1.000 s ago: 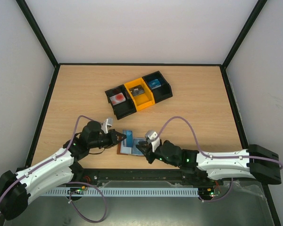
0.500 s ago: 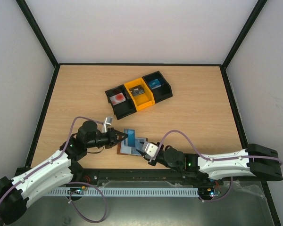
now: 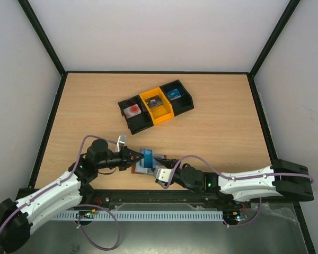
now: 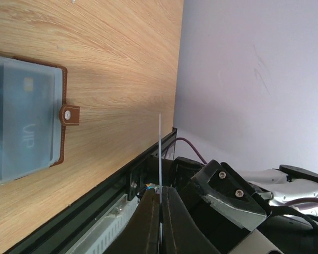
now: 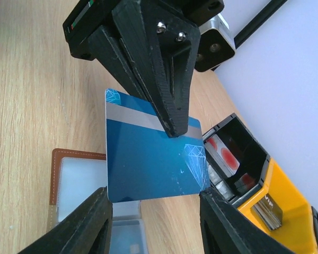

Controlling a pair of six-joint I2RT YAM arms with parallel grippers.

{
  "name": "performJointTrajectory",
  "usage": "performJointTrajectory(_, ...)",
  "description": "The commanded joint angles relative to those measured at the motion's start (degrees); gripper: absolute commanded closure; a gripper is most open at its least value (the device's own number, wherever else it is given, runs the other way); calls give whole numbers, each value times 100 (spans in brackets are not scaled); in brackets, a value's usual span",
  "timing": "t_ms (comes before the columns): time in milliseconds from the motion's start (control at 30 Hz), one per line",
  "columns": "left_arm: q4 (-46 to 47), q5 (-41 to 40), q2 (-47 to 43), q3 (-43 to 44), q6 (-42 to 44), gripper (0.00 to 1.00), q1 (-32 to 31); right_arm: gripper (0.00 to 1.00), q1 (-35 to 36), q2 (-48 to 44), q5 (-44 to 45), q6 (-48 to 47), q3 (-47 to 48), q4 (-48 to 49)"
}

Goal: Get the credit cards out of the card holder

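Since a second earlier my right pincer (image 5: 152, 203) had stayed over the card holder (image 3: 138, 168), and its jaws had spread. They stood apart on either side of the blue card (image 5: 148, 164). My left pincer (image 3: 140, 154) was pinching that card's upper edge, holding it over the open holder at the lower centre of the tabletop (image 3: 217, 127). The dark grey card (image 4: 21, 121) sat inside a clear sleeve.
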Motion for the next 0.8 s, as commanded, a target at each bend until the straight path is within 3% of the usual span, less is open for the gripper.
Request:
performJointTrajectory(0,240,260,-174,-56,-225,97,22,56,77,84,40,-530,241,246)
performJointTrajectory(233,516,362,-353,-244,-563,97,22,61,191,342,125,-1008,291,575)
performJointTrajectory(433,593,399,-402,-326,-684,97,22,95,260,433,160,-1125,333,756)
performJointTrajectory(500,606,409,-416,-337,-712,94,22,98,286,375,160,-1021,260,875)
performJointTrajectory(567,597,390,-453,-344,-709,80,22,98,314,300,151,-865,178,949)
performJointTrajectory(667,505,236,-539,-322,-548,48,22,98,319,199,174,-282,112,935)
performJointTrajectory(767,281,23,-668,-228,-221,32,31,98,319,48,294,571,235,559)
